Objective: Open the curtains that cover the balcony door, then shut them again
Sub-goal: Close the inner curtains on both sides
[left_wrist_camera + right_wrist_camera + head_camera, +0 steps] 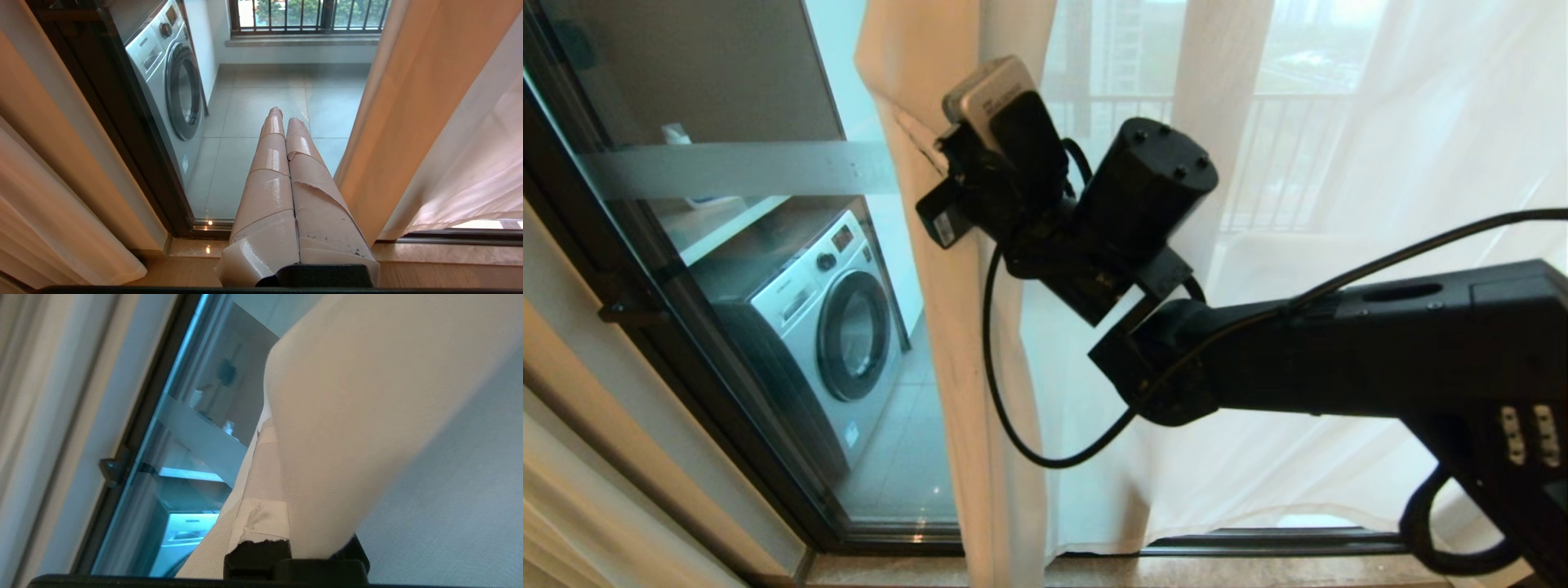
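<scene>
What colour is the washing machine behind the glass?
The washing machine is silver-grey with a dark round door, clearest in the left wrist view.

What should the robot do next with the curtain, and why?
Probably slide the right pincer, shut on the edge of the curtain, sideways toward the dark frame of the balcony door. The glass there is bare, with the washing machine showing through, so if it is closing, that gap needs covering. The left pincer hangs shut and idle.
</scene>
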Robot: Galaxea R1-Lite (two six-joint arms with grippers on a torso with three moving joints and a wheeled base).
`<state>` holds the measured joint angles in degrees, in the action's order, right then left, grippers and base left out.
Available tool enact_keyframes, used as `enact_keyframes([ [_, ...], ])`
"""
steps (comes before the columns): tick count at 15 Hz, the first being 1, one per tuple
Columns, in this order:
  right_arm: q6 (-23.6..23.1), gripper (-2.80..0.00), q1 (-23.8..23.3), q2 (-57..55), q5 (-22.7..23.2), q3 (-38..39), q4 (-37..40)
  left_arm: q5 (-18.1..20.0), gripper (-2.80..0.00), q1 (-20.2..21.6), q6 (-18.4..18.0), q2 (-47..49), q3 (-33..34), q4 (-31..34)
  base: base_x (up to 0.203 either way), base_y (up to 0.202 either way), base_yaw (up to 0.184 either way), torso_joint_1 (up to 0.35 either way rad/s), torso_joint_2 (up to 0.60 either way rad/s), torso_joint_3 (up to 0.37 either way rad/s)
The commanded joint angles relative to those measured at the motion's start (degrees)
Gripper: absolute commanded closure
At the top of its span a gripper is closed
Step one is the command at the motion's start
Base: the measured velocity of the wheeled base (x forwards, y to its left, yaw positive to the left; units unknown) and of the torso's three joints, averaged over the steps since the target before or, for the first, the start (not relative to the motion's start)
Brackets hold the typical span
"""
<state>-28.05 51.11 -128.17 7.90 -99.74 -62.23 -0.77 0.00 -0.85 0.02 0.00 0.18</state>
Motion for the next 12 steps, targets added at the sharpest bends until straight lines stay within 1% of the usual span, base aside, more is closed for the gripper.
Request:
enact_keyframes([
  [1,-0.3,0.0,1.2,-0.8,0.0,-0.1,-0.3,0.0,0.0,0.0,0.0,0.0,0.0,0.0,0.0,0.0,0.0,0.0,0.0,0.0],
  [3,-1.0,0.0,2.2,-1.5,0.0,-0.5,-0.2,0.0,0.0,0.0,0.0,0.1,0.0,0.0,0.0,0.0,0.0,0.0,0.0,0.0],
  [6,-1.0,0.0,2.3,-1.4,-0.2,-0.9,-0.5,0.0,0.0,0.0,0.0,0.1,0.0,0.0,0.0,0.0,0.0,0.0,0.0,0.0],
  [9,-0.9,0.0,1.8,-1.5,-0.2,-5.1,-0.5,0.0,0.0,0.0,0.0,0.1,0.0,0.0,0.0,0.0,0.0,0.0,0.0,0.0],
  [12,-0.8,0.0,-0.3,-1.6,-0.3,-9.1,0.1,0.0,0.0,0.0,0.0,0.1,0.0,0.0,0.0,0.0,0.0,0.0,0.0,0.0],
])
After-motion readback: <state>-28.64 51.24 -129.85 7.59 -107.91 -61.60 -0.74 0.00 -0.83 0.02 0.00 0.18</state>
